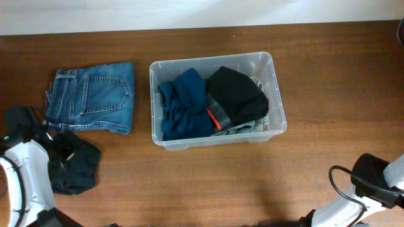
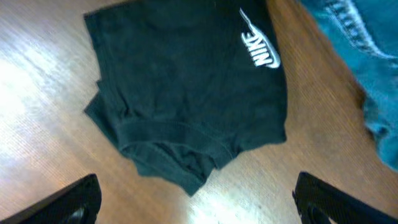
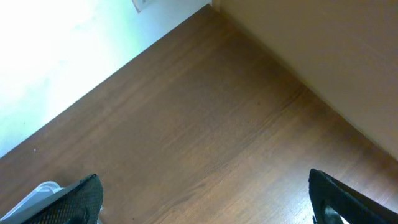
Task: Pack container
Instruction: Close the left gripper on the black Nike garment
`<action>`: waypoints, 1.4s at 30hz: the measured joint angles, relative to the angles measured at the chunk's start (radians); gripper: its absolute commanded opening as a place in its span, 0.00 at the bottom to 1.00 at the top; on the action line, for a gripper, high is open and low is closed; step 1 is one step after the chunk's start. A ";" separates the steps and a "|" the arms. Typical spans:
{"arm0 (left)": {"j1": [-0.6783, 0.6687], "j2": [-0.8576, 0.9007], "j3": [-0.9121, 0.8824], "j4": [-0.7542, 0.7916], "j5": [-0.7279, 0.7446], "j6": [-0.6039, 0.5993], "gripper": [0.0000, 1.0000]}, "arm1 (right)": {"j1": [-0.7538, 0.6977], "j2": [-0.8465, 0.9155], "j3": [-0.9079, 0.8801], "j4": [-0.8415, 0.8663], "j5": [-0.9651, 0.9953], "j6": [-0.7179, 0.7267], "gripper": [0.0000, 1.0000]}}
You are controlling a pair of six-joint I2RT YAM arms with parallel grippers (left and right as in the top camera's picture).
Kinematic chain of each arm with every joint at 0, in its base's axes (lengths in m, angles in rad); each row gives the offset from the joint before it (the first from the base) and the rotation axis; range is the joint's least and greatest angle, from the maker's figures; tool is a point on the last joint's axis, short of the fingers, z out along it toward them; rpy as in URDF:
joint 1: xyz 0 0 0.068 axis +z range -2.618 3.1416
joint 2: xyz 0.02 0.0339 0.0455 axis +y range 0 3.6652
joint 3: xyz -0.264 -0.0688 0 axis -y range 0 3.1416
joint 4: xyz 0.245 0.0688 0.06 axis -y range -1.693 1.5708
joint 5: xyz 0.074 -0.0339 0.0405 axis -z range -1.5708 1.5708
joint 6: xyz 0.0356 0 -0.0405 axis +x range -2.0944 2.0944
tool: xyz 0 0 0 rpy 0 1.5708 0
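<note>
Your left gripper (image 2: 198, 204) spreads wide, empty, above black shorts (image 2: 186, 93), whose Nike logo (image 2: 260, 48) only its wrist view shows; the right gripper (image 3: 205, 204) likewise gapes empty.

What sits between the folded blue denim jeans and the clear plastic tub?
Nothing; overhead, only bare brown wooden table separates the folded blue denim jeans from the clear plastic tub.

Top-down overhead; close, downward wrist views

The clear, rectangular plastic container (image 1: 218, 141) stands upright and open on the tabletop (image 1: 315, 75), holding a blue garment (image 1: 183, 104) beside a black garment (image 1: 237, 91).
</note>
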 measured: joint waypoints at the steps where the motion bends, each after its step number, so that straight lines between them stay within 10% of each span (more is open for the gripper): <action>1: 0.000 0.000 -0.019 0.019 0.000 0.000 0.99 | 0.000 0.000 0.000 0.000 0.000 0.000 0.98; 42: -0.094 0.034 -0.138 0.324 -0.011 0.154 0.99 | 0.000 0.000 0.000 0.000 0.000 0.000 0.98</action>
